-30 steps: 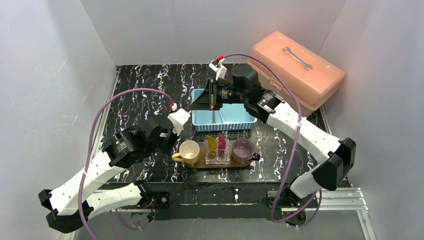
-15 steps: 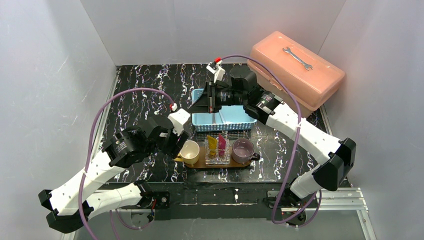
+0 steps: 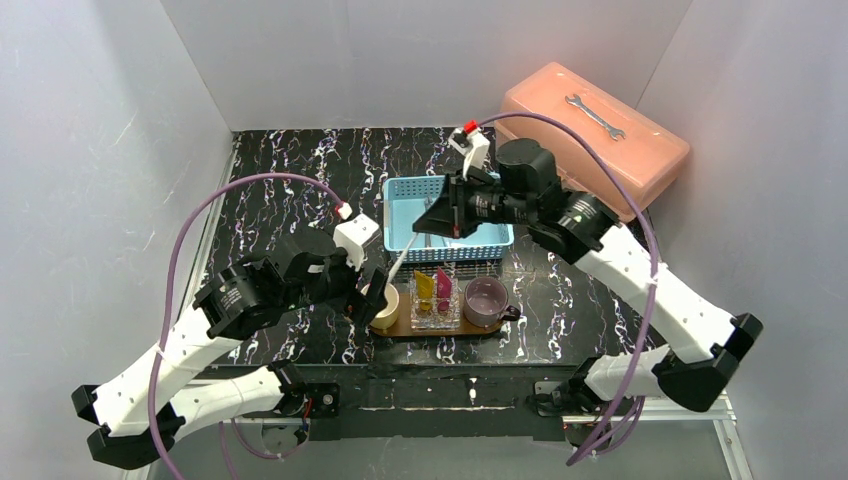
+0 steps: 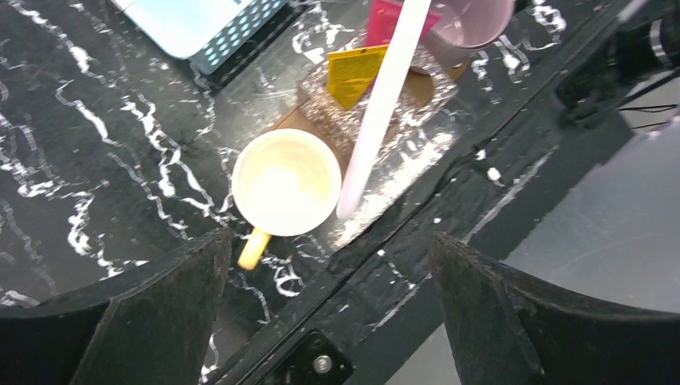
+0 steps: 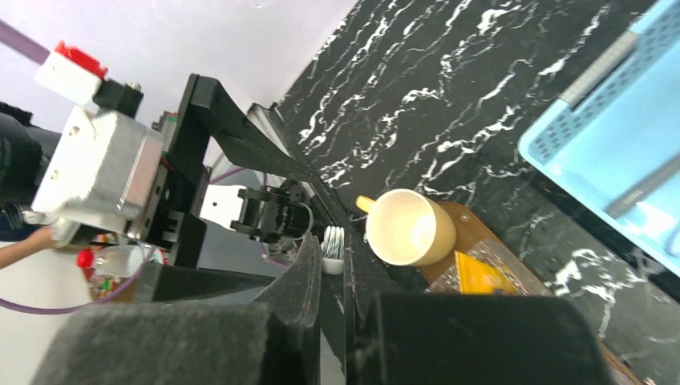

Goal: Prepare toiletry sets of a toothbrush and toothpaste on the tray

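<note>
top external view: right gripper (image 3: 425, 227) clamps the toothbrush (image 3: 403, 262), probably light, thin, slippery; better hold mid-handle. left gripper (image 3: 368, 292) stands wide, empty.

Blue basket (image 3: 470, 250), yellow cup (image 4: 286, 182), purple cup (image 3: 485, 299), pink toolbox (image 3: 620, 160)

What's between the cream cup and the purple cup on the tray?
A small clear container holding the yellow toothpaste and the pink toothpaste, both standing on end. Clearest in the top external view.
</note>
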`<state>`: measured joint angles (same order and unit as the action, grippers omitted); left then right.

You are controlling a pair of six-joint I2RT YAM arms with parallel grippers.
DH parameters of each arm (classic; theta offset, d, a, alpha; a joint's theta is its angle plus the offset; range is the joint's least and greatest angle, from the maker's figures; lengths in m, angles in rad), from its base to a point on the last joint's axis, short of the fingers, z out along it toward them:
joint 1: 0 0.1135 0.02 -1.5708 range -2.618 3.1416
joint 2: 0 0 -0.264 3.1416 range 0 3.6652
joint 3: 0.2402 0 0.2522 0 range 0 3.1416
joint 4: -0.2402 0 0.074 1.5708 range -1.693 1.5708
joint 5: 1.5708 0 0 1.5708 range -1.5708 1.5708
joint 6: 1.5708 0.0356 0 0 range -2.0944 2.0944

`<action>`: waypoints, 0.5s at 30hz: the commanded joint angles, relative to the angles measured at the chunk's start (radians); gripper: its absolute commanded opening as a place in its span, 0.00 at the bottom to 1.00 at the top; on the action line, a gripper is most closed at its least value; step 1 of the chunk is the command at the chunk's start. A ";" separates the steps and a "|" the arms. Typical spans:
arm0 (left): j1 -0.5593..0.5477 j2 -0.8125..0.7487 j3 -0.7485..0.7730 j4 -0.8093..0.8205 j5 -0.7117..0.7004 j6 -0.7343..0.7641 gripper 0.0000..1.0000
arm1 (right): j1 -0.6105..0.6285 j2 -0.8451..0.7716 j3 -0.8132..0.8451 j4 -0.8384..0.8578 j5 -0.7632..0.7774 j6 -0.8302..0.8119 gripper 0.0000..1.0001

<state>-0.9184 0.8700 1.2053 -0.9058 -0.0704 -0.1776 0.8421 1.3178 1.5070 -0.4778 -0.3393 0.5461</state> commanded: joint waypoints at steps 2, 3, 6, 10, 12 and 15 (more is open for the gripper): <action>-0.001 -0.017 0.031 0.068 0.135 -0.054 0.97 | 0.005 -0.085 0.005 -0.133 0.083 -0.128 0.01; -0.001 -0.017 0.030 0.079 0.149 -0.063 0.98 | 0.005 -0.094 0.004 -0.150 0.084 -0.144 0.01; -0.001 -0.013 0.025 0.109 0.168 -0.096 0.98 | 0.005 -0.113 0.007 -0.208 0.077 -0.195 0.01; -0.001 0.005 0.020 0.130 0.175 -0.149 0.98 | 0.039 -0.136 0.031 -0.291 0.104 -0.267 0.01; -0.001 0.008 0.012 0.143 0.173 -0.175 0.98 | 0.097 -0.142 0.053 -0.335 0.188 -0.300 0.01; -0.001 0.004 -0.009 0.165 0.168 -0.203 0.98 | 0.201 -0.152 0.067 -0.369 0.320 -0.317 0.01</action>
<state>-0.9184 0.8780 1.2053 -0.7815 0.0856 -0.3225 0.9371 1.2045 1.5154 -0.7803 -0.1738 0.3054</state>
